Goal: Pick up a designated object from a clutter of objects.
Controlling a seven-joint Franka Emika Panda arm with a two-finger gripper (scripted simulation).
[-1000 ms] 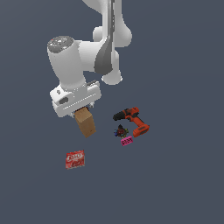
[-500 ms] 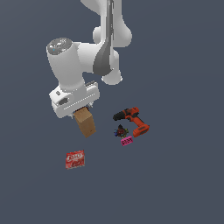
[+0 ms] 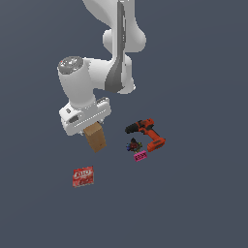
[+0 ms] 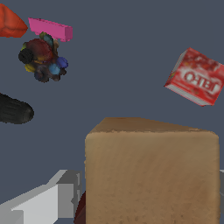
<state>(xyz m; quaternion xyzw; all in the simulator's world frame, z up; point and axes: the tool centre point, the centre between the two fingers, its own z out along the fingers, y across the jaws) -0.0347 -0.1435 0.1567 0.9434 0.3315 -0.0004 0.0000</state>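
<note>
Under end effector (image 3: 90,127), tan block (image 3: 95,137) between open fingers, tilted, top hidden by white hand. Beside end effector: orange drill (image 3: 147,134), small multicoloured piece (image 3: 133,145), pink tag (image 3: 140,156). Red packet (image 3: 83,176) lies apart, below.

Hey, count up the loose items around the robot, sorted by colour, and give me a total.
Tan: 1, the block
Orange and black: 1, the power drill
Red: 1, the flat packet
Pink: 1, the tag
Dark multicoloured: 1, the small piece
Dark red: 1, the item partly hidden behind the block
Total: 6
</note>
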